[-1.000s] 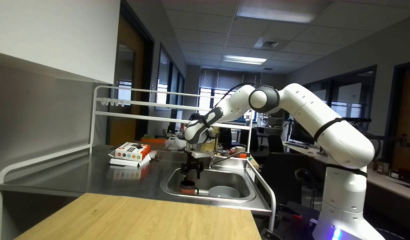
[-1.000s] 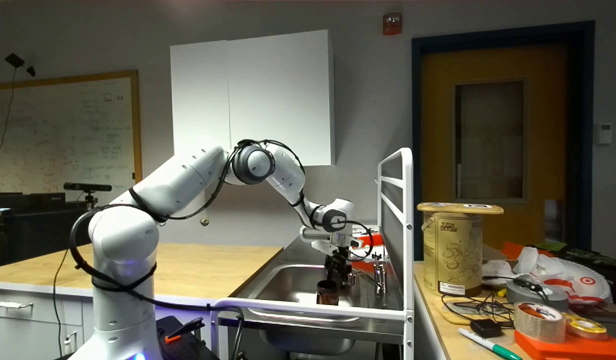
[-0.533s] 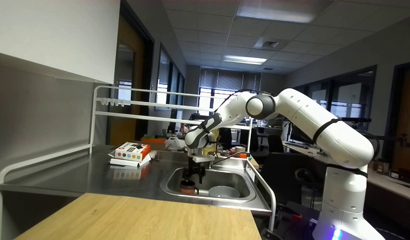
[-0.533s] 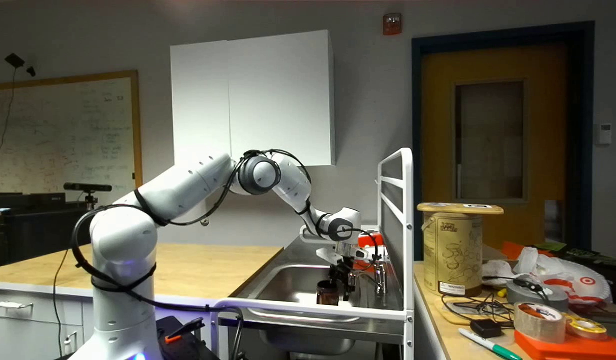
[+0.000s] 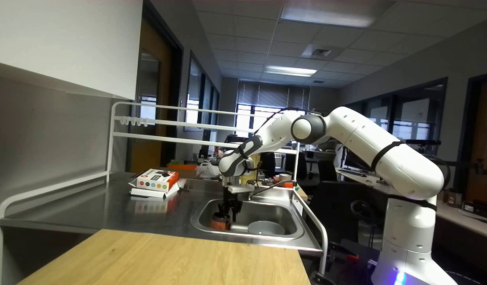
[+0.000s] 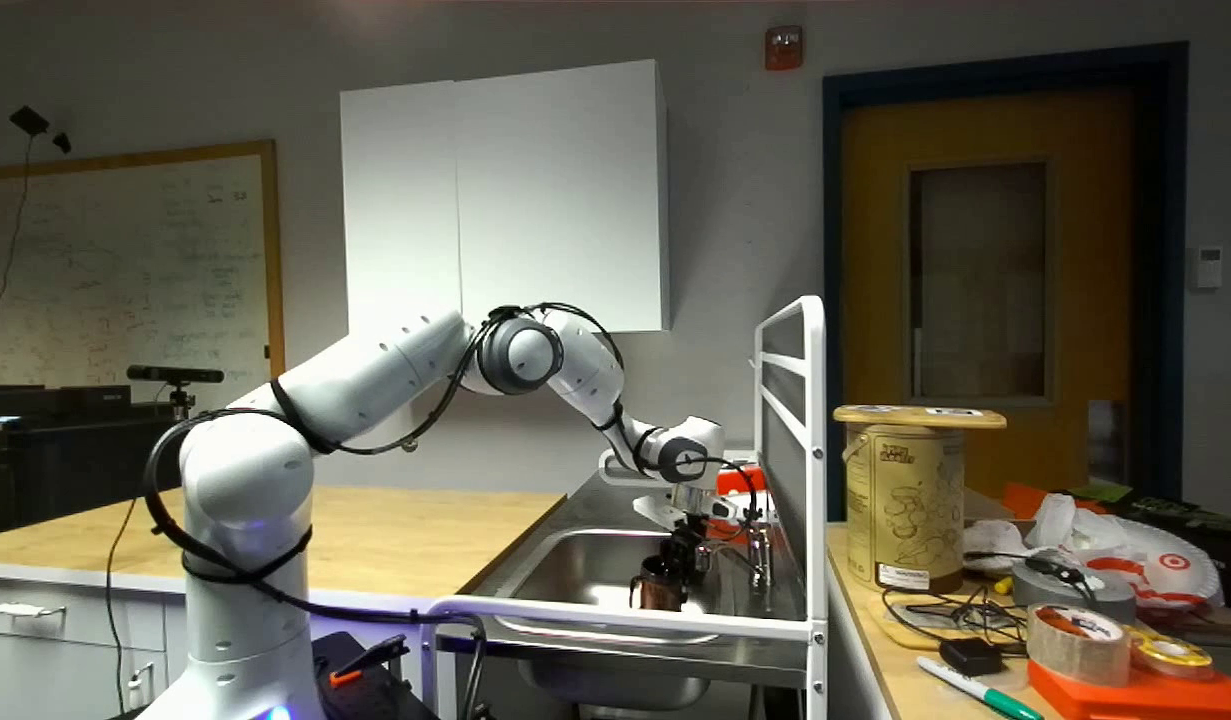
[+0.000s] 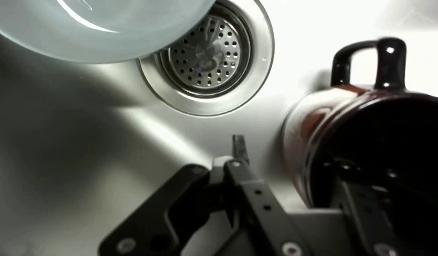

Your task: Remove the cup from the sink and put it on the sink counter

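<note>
In the wrist view the cup [image 7: 299,142], red-brown with a dark mouth and black handle, is at the right. My gripper [image 7: 291,156] stands partly open across its rim: the right finger reaches into the mouth, while the left finger [image 7: 240,147] is outside, with a gap to the wall. In both exterior views the cup [image 5: 218,225] is inside the steel sink [image 5: 259,211], slightly tilted, with the gripper [image 6: 687,562] right over its edge. The right fingertip is lost in the dark cup. The sink counter [image 5: 120,209] spreads out beside the basin.
A translucent bowl [image 7: 98,28] lies in the sink beside the drain [image 7: 208,53]. The faucet [image 6: 760,555] stands behind the basin. White rack rails [image 5: 312,215] border the counter. A white and orange box [image 5: 156,180] sits toward the back, and a wooden tabletop [image 5: 168,261] adjoins the front.
The arm has come down toward the cup and the jaws have narrowed from wide. The cup has shifted a little and turned; its handle now points another way.
</note>
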Tool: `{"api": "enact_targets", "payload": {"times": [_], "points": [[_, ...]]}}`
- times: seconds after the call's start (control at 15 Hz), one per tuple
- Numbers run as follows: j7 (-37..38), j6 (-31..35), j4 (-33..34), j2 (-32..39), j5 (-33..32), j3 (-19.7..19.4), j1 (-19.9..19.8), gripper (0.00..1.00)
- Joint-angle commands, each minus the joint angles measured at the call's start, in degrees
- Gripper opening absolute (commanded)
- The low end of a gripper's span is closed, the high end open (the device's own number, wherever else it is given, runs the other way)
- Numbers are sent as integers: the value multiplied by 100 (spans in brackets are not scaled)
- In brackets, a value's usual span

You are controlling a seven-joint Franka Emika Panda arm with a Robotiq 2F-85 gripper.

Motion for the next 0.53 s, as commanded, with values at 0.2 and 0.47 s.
{"api": "enact_targets", "payload": {"times": [0.2,0.47], "points": [[103,-164,313,145,155,59,-105,3],[100,-158,312,104,232,82,-121,7]]}}
